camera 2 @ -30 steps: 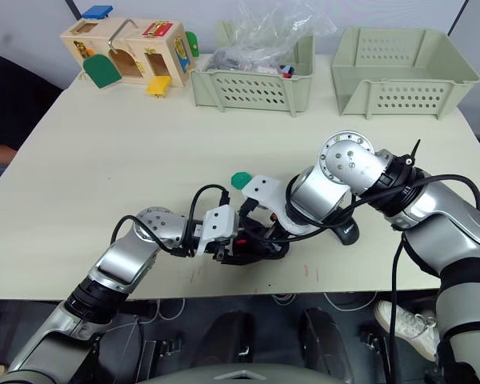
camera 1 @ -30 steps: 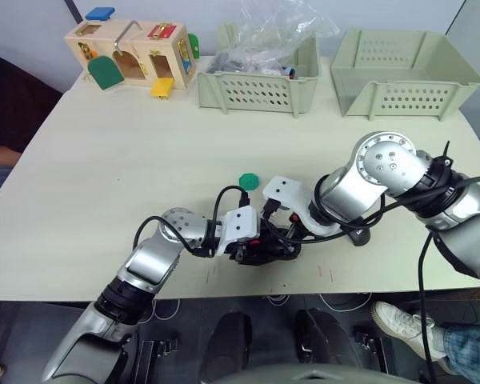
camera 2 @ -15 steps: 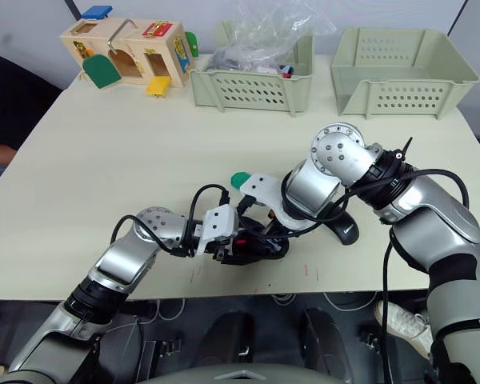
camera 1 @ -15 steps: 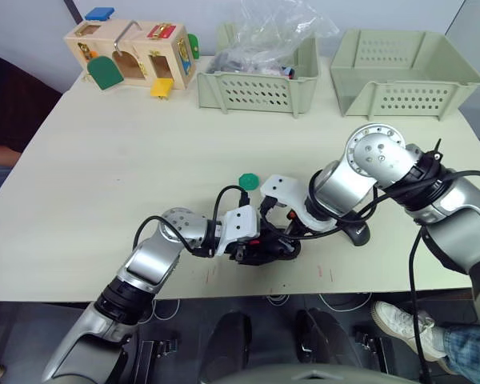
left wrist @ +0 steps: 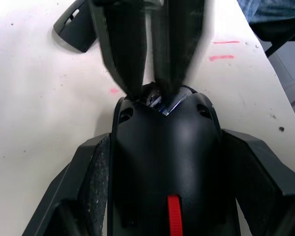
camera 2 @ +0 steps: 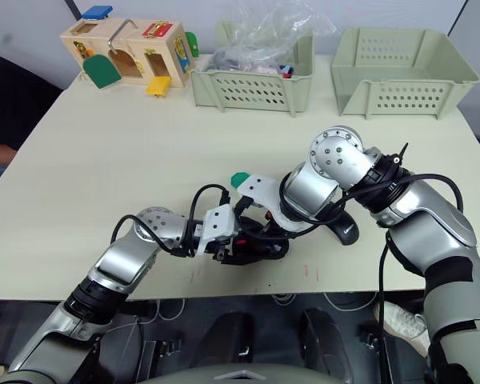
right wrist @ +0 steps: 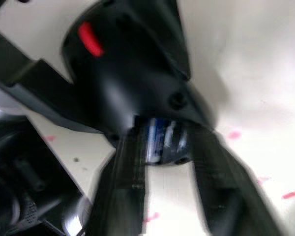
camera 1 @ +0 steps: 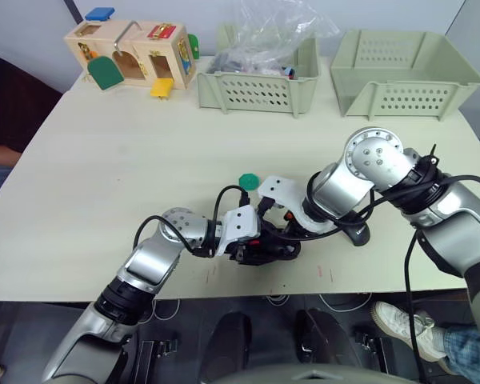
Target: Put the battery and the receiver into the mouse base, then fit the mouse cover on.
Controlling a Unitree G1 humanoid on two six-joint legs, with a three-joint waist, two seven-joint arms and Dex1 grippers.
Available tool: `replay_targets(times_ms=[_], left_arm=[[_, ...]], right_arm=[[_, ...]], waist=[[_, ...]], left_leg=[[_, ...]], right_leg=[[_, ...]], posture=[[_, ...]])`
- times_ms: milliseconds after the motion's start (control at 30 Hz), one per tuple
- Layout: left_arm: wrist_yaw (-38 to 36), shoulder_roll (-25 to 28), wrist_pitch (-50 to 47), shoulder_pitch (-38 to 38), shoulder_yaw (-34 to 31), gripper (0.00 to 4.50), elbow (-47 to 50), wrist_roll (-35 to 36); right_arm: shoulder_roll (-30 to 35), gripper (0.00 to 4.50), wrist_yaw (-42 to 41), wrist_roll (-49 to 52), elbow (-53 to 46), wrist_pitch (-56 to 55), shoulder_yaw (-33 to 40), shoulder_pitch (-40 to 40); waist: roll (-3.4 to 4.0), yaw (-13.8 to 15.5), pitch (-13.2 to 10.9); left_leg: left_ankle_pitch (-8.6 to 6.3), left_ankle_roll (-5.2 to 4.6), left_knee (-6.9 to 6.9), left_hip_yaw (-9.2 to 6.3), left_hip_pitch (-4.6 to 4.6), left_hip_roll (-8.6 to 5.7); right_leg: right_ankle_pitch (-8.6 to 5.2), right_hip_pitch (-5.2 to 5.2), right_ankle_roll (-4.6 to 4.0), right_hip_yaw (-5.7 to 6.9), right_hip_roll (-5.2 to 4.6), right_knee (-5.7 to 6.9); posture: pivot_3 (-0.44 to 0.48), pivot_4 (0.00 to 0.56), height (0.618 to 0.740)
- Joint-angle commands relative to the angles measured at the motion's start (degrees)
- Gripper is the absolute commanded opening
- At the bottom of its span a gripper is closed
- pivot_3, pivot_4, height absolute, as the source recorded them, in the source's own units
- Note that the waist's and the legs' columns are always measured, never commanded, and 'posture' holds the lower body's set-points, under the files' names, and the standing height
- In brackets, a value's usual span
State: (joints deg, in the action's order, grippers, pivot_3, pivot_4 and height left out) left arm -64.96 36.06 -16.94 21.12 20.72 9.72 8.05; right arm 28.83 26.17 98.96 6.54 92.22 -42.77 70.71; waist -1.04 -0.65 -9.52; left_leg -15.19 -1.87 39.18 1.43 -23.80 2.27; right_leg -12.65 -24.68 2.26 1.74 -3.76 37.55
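Black on black down here, so it takes a second to sort out. We've got the mouse base (left wrist: 164, 162) clamped in our left gripper (camera 1: 260, 246) near the front edge of the desk (camera 1: 128, 160), one finger (left wrist: 88, 187) pressed to each flank and the red patch facing up. Our right gripper (camera 1: 282, 238) comes in from the opposite end with its fingers (right wrist: 125, 196) opening at the battery (right wrist: 162, 140), which sits right at the lip of the base's hollow, partly tucked under the edge as far as we can tell.

The mouse cover (camera 1: 358, 233) lies on the desk partly under the right arm, untouched. A flat green disc (camera 1: 249, 181) sits a little further back.

Biggest worry from here, we reckon: the battery looks slightly skewed to the slot, so pushing could jam it or pop it out. Too much shove could also twist the base in the left grip. And that right elbow is close enough to the cover to nudge it off the edge.
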Motion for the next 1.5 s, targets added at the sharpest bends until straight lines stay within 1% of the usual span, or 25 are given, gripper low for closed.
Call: replay_targets(times_ms=[33,100,200,300,333,367,433,467,500,533,567,633,667,733,767,833,867,900,967,1067,1133,1167,1300,1500], left_arm=[[0.8,0.0,-0.7,-0.7,1.5,2.89,-0.2,-1.8],[0.7,0.0,-0.5,-0.7,1.5,2.89,-0.4,-1.9],[0.6,0.1,-0.2,-0.5,1.4,2.89,-1.0,-1.9],[0.4,0.1,0.1,-0.3,1.3,2.89,-1.5,-1.9],[0.3,0.1,0.3,-0.3,1.3,2.89,-1.7,-1.9],[0.3,0.1,0.4,-0.2,1.2,2.89,-1.9,-1.9],[0.2,0.1,0.7,-0.2,1.2,2.89,-2.3,-1.9],[0.2,0.2,0.8,-0.2,1.2,2.89,-2.4,-1.9],[0.1,0.2,0.8,-0.2,1.1,2.89,-2.5,-1.8],[0.1,0.3,0.8,-0.2,1.1,2.89,-2.6,-1.8],[0.0,0.3,1.0,-0.2,1.1,2.89,-2.7,-1.8],[0.0,0.4,1.0,-0.2,1.1,2.89,-2.8,-1.8],[-0.1,0.5,1.0,-0.2,1.0,2.89,-2.8,-1.8],[-0.1,0.5,1.0,-0.3,0.9,2.89,-2.6,-1.7],[-0.1,0.6,0.9,-0.4,0.9,2.89,-2.4,-1.7],[0.0,0.7,0.8,-0.6,0.8,2.89,-2.1,-1.7],[0.0,0.8,0.7,-0.6,0.7,2.89,-2.0,-1.7],[0.1,0.7,0.7,-0.6,0.8,2.89,-2.1,-1.7],[0.1,0.7,0.7,-0.7,0.9,2.89,-2.1,-1.9],[0.1,0.7,0.7,-0.7,0.9,2.89,-2.1,-1.9],[0.2,0.7,0.7,-0.6,1.0,2.89,-2.3,-2.0],[0.2,0.6,0.8,-0.6,1.0,2.89,-2.4,-2.0],[0.2,0.7,0.8,-0.5,0.9,2.89,-2.5,-2.0],[0.1,1.0,1.0,-0.5,0.8,2.89,-2.6,-2.1]], right_arm=[[3.8,2.12,-2.8,1.4,-2.5,0.3,0.5,2.1],[7.8,2.12,-4.6,2.9,-4.1,0.3,0.8,3.6],[14.2,2.12,-7.2,7.1,-8.3,0.3,2.0,3.4],[19.4,2.12,-9.6,8.7,-15.2,-2.0,5.4,0.2],[20.7,2.12,-11.1,7.9,-18.1,-2.4,7.0,-1.2],[21.7,2.12,-12.3,6.3,-21.2,-3.8,9.5,-3.5],[23.5,2.12,-16.2,0.8,-29.1,-8.6,16.4,-10.9],[24.1,2.12,-18.0,-0.3,-31.7,-11.4,19.9,-15.1],[24.7,2.12,-20.6,-3.7,-34.9,-14.0,23.0,-18.8],[25.0,2.12,-22.6,-6.3,-37.1,-15.8,25.0,-21.4],[26.0,2.12,-26.3,-13.4,-41.4,-20.1,26.3,-24.4],[27.2,2.12,-31.5,-16.7,-43.8,-22.6,29.7,-30.7],[28.3,2.12,-35.2,-23.6,-46.2,-27.3,30.1,-34.8],[25.2,2.12,-38.8,-22.1,-45.2,-31.1,34.2,-42.7],[25.3,2.12,-41.6,-29.4,-47.0,-36.0,33.4,-45.4],[23.2,2.12,-44.7,-39.0,-48.5,-42.9,31.8,-49.8],[22.4,2.12,-46.2,-45.8,-47.9,-47.2,29.4,-52.1],[21.4,2.12,-48.2,-50.1,-46.8,-50.6,27.6,-54.2],[18.5,2.12,-49.4,-57.4,-43.5,-55.7,25.0,-56.7],[14.0,1.34,-51.6,-63.5,-38.2,-61.3,23.9,-59.0],[11.8,0.29,-53.8,-67.1,-35.0,-64.6,23.4,-60.2],[11.0,0.07,-54.8,-67.8,-34.3,-65.3,23.6,-60.6],[7.7,0.07,-56.5,-69.9,-32.1,-67.1,24.5,-62.0],[4.6,0.07,-59.5,-70.3,-33.4,-67.5,26.6,-63.0]], waist=[[0.09,0.0,-0.1],[0.13,0.2,-0.1],[0.13,0.2,-0.1],[0.13,0.2,-0.1],[0.13,0.2,-0.1],[0.13,0.2,-0.1],[0.12,0.4,-0.1],[0.12,0.5,-0.1],[0.11,0.5,-0.1],[0.12,0.6,-0.1],[0.12,0.6,-0.1],[0.12,0.6,-0.1],[0.13,0.6,-0.1],[0.03,0.8,-0.1],[0.08,0.6,-0.1],[0.15,0.6,-0.1],[0.16,0.5,-0.1],[0.16,0.5,-0.1],[0.1,0.6,0.0],[0.11,0.5,-0.1],[0.13,0.5,-0.1],[0.12,0.6,-0.1],[0.1,0.6,0.0],[0.12,0.6,-0.1]], left_leg=[[0.0,0.0,0.0,0.01,-0.05,-0.02],[0.0,0.0,0.0,-0.02,-0.1,-0.03],[0.0,0.0,-0.03,-0.03,-0.14,-0.05],[0.0,-0.01,-0.11,-0.05,-0.13,-0.05],[0.0,0.0,-0.13,-0.1,-0.14,-0.04],[0.0,-0.01,-0.13,-0.11,-0.14,-0.04],[0.0,-0.01,-0.12,-0.12,-0.14,-0.04],[0.0,-0.01,-0.11,-0.13,-0.14,-0.02],[0.0,-0.01,-0.11,-0.14,-0.16,-0.02],[-0.01,0.0,-0.11,-0.12,-0.15,-0.01],[0.0,0.0,-0.11,-0.1,-0.15,-0.02],[0.0,0.0,-0.12,-0.08,-0.15,-0.02],[0.0,0.0,-0.11,-0.12,-0.13,0.0],[0.0,0.0,-0.12,-0.13,-0.09,0.02],[-0.01,0.0,-0.12,-0.13,-0.03,0.06],[0.0,0.0,-0.11,-0.08,0.01,0.05],[0.0,0.0,-0.11,-0.12,0.04,0.05],[0.0,0.0,-0.11,-0.11,0.03,0.05],[0.0,0.0,-0.11,-0.12,0.03,0.05],[0.0,0.0,-0.1,-0.09,0.03,0.04],[0.0,0.0,-0.09,-0.09,0.04,0.04],[0.0,0.0,-0.09,-0.07,0.04,0.04],[0.0,0.0,-0.09,-0.1,0.05,0.04],[0.0,0.0,-0.09,-0.1,0.07,0.04]], right_leg=[[0.0,-0.02,0.0,0.0,-0.03,-0.02],[0.0,-0.03,0.01,0.03,-0.06,-0.07],[0.0,-0.02,0.01,0.07,-0.08,-0.19],[0.0,-0.02,0.01,0.11,-0.07,-0.27],[0.0,-0.01,0.01,0.15,-0.06,-0.29],[0.0,-0.01,0.01,0.16,-0.05,-0.29],[0.0,0.0,0.02,0.17,-0.05,-0.29],[0.0,0.04,0.04,0.21,-0.05,-0.36],[-0.01,0.04,0.06,0.22,-0.05,-0.41],[0.0,0.08,0.06,0.2,-0.04,-0.45],[0.02,0.08,0.1,0.18,-0.04,-0.47],[0.03,0.07,0.14,0.16,-0.04,-0.48],[-0.07,0.1,0.3,0.19,0.0,-0.5],[-0.09,0.13,0.33,0.18,0.03,-0.52],[-0.09,0.21,0.34,0.2,0.08,-0.56],[-0.09,0.21,0.33,0.12,0.08,-0.55],[-0.09,0.23,0.33,0.14,0.1,-0.55],[-0.09,0.23,0.34,0.12,0.11,-0.55],[-0.1,0.23,0.34,0.14,0.12,-0.56],[-0.09,0.23,0.34,0.11,0.13,-0.56],[-0.09,0.23,0.33,0.1,0.13,-0.55],[-0.09,0.23,0.33,0.09,0.13,-0.55],[-0.04,0.23,0.24,0.1,0.14,-0.53],[0.02,0.25,0.15,0.1,0.15,-0.52]], posture=[[0.0,0.15,0.74],[0.0,0.15,0.74],[0.0,0.15,0.74],[0.0,0.15,0.74],[0.0,0.15,0.74],[0.0,0.15,0.74],[0.0,0.15,0.74],[0.0,0.15,0.74],[0.0,0.15,0.74],[0.0,0.15,0.74],[0.0,0.15,0.74],[0.0,0.15,0.74],[0.0,0.15,0.74],[0.0,0.15,0.74],[0.0,0.15,0.74],[0.0,0.15,0.74],[0.0,0.15,0.74],[0.0,0.15,0.74],[0.0,0.15,0.74],[0.0,0.15,0.74],[0.0,0.15,0.74],[0.0,0.15,0.74],[0.0,0.15,0.74],[0.0,0.15,0.74]])
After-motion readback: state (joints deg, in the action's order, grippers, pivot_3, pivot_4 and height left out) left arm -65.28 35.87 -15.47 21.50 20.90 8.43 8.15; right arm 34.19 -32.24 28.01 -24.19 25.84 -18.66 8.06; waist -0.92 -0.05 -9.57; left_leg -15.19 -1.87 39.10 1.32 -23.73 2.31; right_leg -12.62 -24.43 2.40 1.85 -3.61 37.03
